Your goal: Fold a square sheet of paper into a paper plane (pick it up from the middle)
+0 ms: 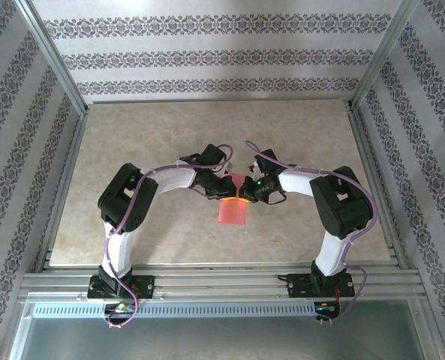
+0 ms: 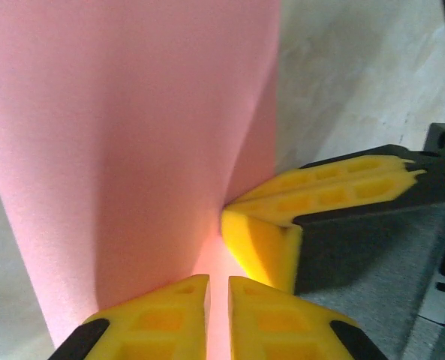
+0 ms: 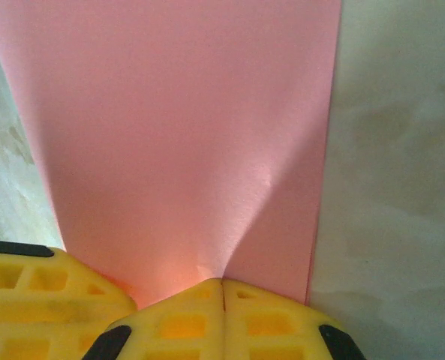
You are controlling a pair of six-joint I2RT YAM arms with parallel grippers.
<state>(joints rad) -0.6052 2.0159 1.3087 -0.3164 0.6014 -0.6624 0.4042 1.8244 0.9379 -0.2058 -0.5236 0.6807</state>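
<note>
The square sheet of paper (image 1: 232, 210) is pink-red and shows as an upright strip on the table between my two arms. My left gripper (image 1: 226, 187) and right gripper (image 1: 245, 192) meet at its middle. In the left wrist view the paper (image 2: 132, 135) rises into a ridge that runs into my left gripper (image 2: 218, 281), whose jaws stand a sliver apart with pink between them. The right gripper's yellow fingers (image 2: 320, 187) pinch the same ridge beside it. In the right wrist view my right gripper (image 3: 222, 282) is shut on a crease of the paper (image 3: 184, 127).
The beige marbled table (image 1: 169, 135) lies inside a metal frame with patterned walls on three sides. A metal rail (image 1: 222, 283) carrying both arm bases runs along the near edge. The left gripper's yellow finger (image 3: 34, 285) shows at the right wrist view's lower left.
</note>
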